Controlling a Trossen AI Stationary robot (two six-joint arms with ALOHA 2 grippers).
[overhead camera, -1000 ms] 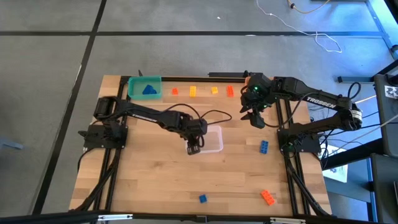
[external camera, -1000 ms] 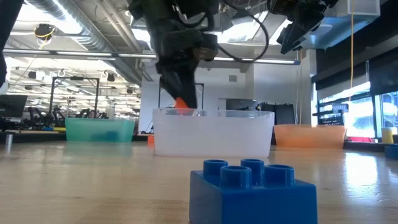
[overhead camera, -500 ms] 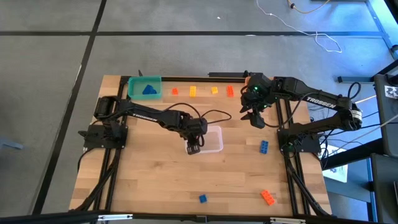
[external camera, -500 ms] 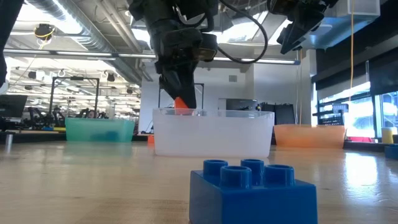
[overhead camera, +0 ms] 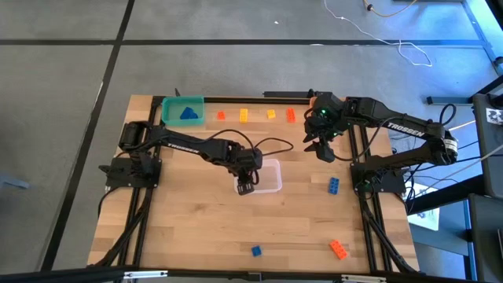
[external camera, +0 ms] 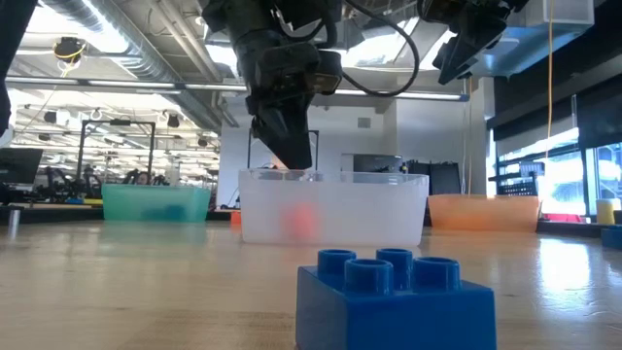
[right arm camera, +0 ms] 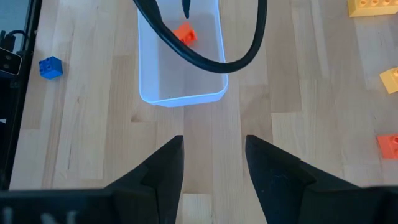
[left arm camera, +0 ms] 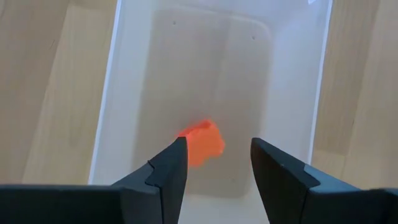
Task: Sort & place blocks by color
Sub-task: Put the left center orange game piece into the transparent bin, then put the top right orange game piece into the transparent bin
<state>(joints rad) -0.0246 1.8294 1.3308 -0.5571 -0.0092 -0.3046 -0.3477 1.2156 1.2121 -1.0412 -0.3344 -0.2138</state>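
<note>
Over the clear bin (overhead camera: 268, 176) mid-table, left gripper (left arm camera: 214, 163) hangs with fingers spread, holding nothing; orange block (left arm camera: 201, 143) sits inside the bin below it. Teal bin (overhead camera: 182, 110) far left holds a blue block (overhead camera: 189, 114). Right gripper (right arm camera: 211, 163) hovers toward the table's right side, spread, empty. More blocks lie scattered on the table (overhead camera: 189, 228).

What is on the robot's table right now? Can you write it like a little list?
left hand: open, above the clear bin
orange block: inside the clear bin, let go
right hand: open, empty, waiting near the table's far right
teal bin: holds a blue block
loose blue blocks: one, another
loose orange block: near edge
</note>
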